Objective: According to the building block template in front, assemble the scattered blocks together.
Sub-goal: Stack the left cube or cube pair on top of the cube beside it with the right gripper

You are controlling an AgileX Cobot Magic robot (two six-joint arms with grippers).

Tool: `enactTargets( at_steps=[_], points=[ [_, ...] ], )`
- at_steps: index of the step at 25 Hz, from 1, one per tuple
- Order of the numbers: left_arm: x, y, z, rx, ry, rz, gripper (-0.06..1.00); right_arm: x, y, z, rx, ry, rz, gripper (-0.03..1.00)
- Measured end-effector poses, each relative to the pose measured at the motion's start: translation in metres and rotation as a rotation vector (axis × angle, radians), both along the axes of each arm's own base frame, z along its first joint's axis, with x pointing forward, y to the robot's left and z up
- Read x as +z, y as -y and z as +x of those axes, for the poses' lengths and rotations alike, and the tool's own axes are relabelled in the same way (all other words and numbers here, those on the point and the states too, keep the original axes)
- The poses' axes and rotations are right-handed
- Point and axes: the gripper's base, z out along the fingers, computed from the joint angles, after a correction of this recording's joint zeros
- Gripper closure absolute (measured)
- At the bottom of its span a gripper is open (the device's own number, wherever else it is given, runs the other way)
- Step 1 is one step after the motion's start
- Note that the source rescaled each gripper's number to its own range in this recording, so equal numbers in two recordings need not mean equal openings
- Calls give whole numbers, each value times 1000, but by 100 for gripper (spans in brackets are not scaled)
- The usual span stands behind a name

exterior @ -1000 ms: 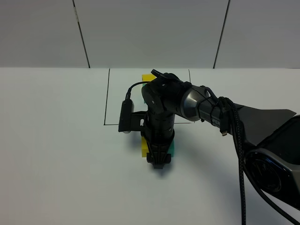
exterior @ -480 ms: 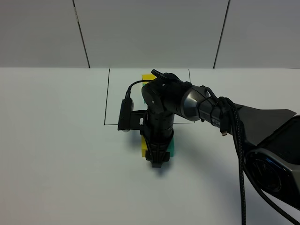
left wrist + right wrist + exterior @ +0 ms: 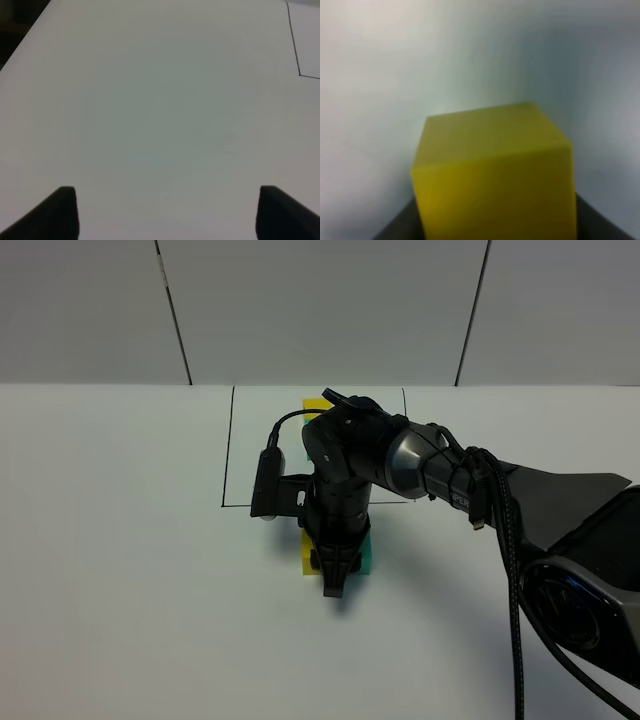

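Observation:
The scattered blocks sit side by side just in front of the drawn frame: the yellow block [image 3: 306, 552] on the left, the teal block [image 3: 366, 556] on the right. My right gripper [image 3: 333, 585] comes straight down over their seam. In the right wrist view the yellow block [image 3: 495, 170] fills the lower middle of the picture, and dark fingers [image 3: 395, 225] flank it, shut on it. The teal block is hidden there. Of the building block template only its yellow cube [image 3: 316, 405] and slivers of its teal part show behind the right arm. My left gripper [image 3: 167, 215] stands open over bare table.
A thin black rectangle [image 3: 228, 450] is drawn on the white table [image 3: 120, 570] around the template. The right arm with its cable [image 3: 510, 530] stretches in from the lower right and covers the frame's middle. One corner of the line [image 3: 299, 74] shows in the left wrist view.
The right gripper's jaws have drawn together and look narrower from above. The blocks and the left gripper have stayed where they were.

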Motion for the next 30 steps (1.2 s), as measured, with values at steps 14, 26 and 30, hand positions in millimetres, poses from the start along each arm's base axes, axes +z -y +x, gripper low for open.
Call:
enactTargets(
  at_steps=[14,26,30],
  points=[
    [0,0,0,0,0,0,34,0,0,0,0,5,4,80],
    [0,0,0,0,0,0,34,0,-1,-3,-38,-38,12,80],
    [0,0,0,0,0,0,34,-1,0,-4,-135,-59,23,80]
  ],
)
